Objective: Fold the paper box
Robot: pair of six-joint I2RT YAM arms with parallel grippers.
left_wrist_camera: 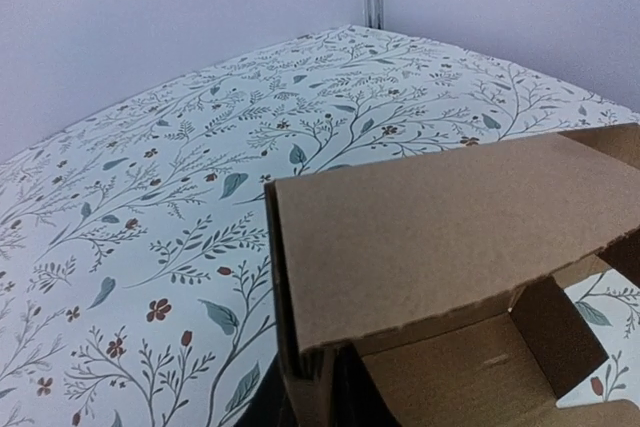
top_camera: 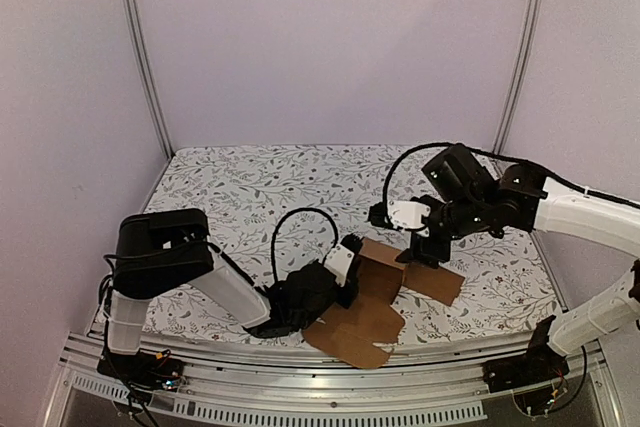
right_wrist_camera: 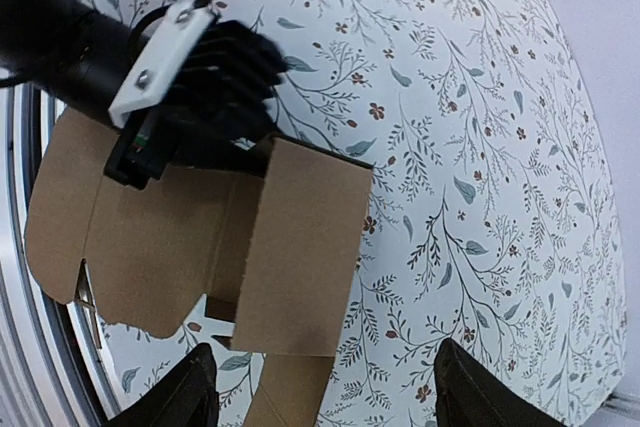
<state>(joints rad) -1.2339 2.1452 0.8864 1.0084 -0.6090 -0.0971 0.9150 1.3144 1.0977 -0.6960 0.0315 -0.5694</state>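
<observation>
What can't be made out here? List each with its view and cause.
1. Top view: left gripper fingertips hidden by its own body and the paper box; open or shut unclear.
2. Left wrist view: a raised box panel covers that gripper's fingers; bottom and right edges crop the box.
3. Right wrist view: right gripper is open; bottom edge crops the box's lowest flap.

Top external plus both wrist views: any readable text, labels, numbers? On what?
No text can be read in any view.
The paper box is plain brown cardboard with no print.
The tablecloth has a floral pattern only, no words.
The white plate on the left wrist shows screws but no marking.
</observation>
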